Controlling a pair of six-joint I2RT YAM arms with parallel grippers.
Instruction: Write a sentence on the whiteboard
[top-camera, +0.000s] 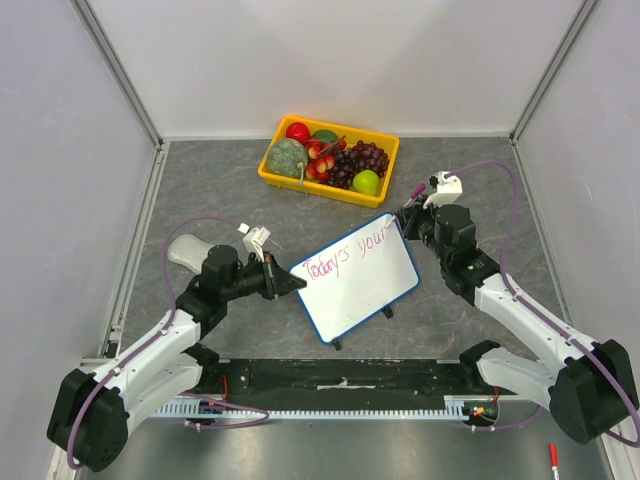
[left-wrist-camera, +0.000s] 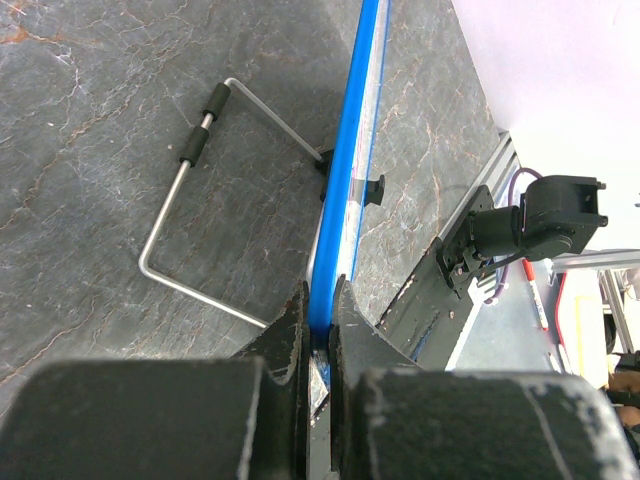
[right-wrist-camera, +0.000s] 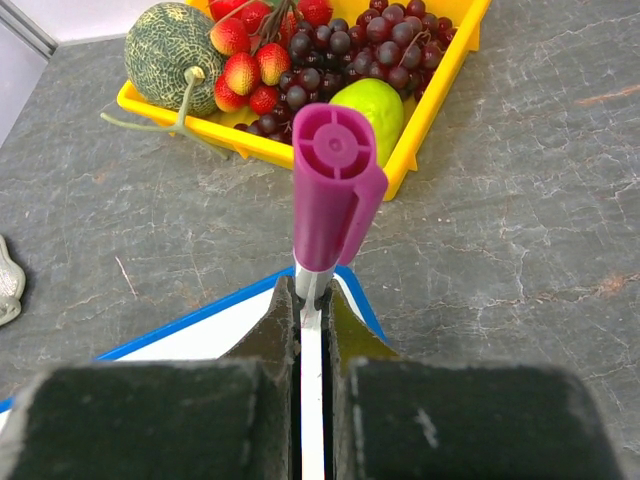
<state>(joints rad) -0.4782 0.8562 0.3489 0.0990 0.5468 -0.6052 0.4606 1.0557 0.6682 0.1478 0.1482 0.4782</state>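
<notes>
The whiteboard (top-camera: 362, 285) with a blue rim lies tilted in the middle of the table. Pink cursive words "Today's your" (top-camera: 350, 256) run along its upper part. My left gripper (top-camera: 292, 282) is shut on the board's left edge; in the left wrist view the blue rim (left-wrist-camera: 345, 190) runs edge-on between the jaws (left-wrist-camera: 320, 320). My right gripper (top-camera: 408, 222) is at the board's far right corner, shut on a white marker with a magenta cap (right-wrist-camera: 333, 185). The board's corner (right-wrist-camera: 215, 325) shows below the marker. The marker's tip is hidden.
A yellow basket (top-camera: 385, 150) of fruit stands behind the board, also in the right wrist view (right-wrist-camera: 440, 90). A grey-white object (top-camera: 187, 250) lies at the left beside my left arm. The board's wire stand (left-wrist-camera: 190, 200) rests on the table. A red-capped pen (top-camera: 552, 455) lies at the near right.
</notes>
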